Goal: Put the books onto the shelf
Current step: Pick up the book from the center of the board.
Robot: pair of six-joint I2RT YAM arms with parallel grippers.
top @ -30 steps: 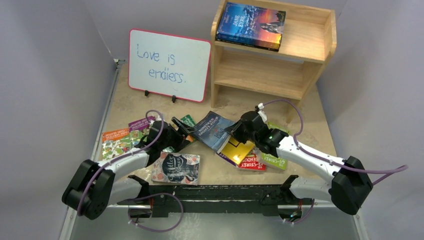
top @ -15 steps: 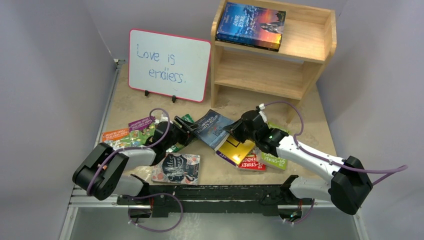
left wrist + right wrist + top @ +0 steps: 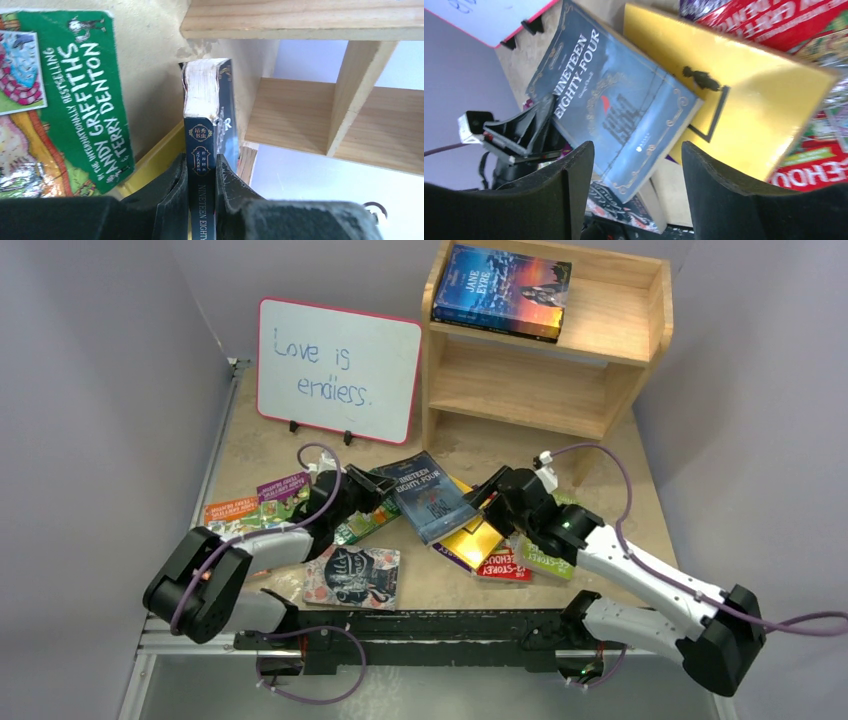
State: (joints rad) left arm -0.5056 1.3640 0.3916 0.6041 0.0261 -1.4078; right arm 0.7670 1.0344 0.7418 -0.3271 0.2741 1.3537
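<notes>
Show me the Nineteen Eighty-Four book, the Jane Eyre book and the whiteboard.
Nineteen Eighty-Four book (image 3: 624, 112), right wrist view, middle of its blue front cover.
Jane Eyre book (image 3: 503, 288), top external view, centre of its cover.
whiteboard (image 3: 338, 370), top external view, middle of the white writing surface.

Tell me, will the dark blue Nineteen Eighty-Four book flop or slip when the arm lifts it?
The Nineteen Eighty-Four book looks thick and stiff, so its free end will probably not sag much. The left arm's fingers pinch only its spine edge, so it may swing or twist. Its cover looks smooth, so it might slip a little.
</notes>
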